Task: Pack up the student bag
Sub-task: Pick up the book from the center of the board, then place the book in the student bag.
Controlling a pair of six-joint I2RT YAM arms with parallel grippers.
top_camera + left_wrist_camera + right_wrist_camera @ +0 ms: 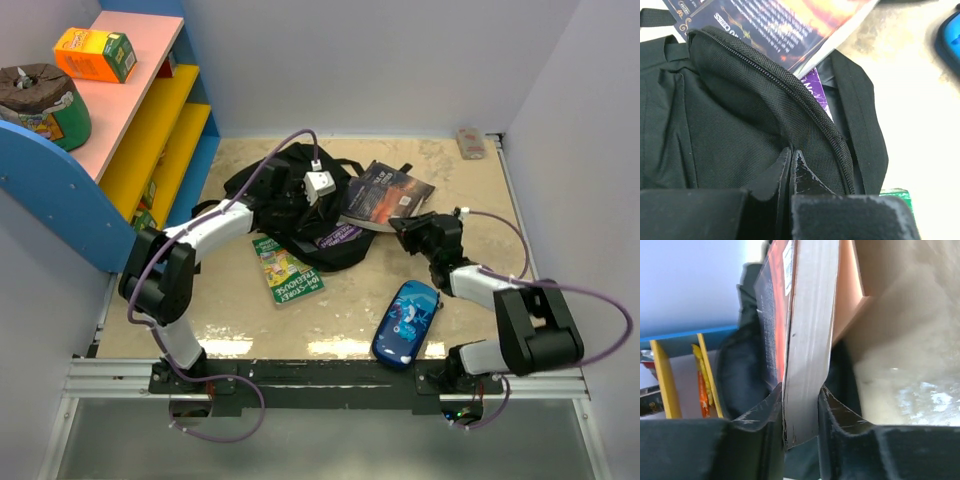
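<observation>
The black student bag (290, 205) lies floppy at the middle of the table. My left gripper (318, 186) is shut on a fold of its fabric beside the open zip; in the left wrist view the jaws (791, 151) pinch the black cloth (730, 115). My right gripper (415, 236) is shut on the edge of a dark book (388, 194), which lies tilted at the bag's right side. In the right wrist view the book's page block (810, 315) sits between my fingers (800, 392). A purple book (336, 237) sticks partly out of the bag's opening.
A green book (287, 270) lies flat in front of the bag. A blue patterned pencil case (407, 322) lies near the front right. A coloured shelf unit (150, 130) stands at the left with an orange box (95, 54) on top. A small object (470, 142) lies in the far right corner.
</observation>
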